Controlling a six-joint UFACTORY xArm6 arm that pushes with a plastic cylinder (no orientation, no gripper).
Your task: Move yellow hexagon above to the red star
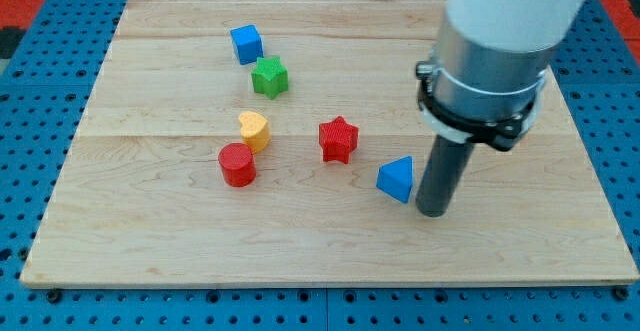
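The red star (pixel 338 139) lies near the middle of the wooden board (pixel 150 241). The only yellow block (pixel 254 129) in view looks heart-shaped. It lies to the left of the red star, touching the top right of a red cylinder (pixel 238 164). No yellow hexagon shows. My tip (pixel 432 212) rests on the board at the right, just right of a blue triangle (pixel 396 179) and right of and below the red star. The tip touches no block that I can see.
A blue cube (pixel 246 43) and a green star (pixel 269 76) lie toward the view's top, left of centre. The arm's wide white and grey body (pixel 490 61) hides part of the board's upper right. Blue pegboard surrounds the board.
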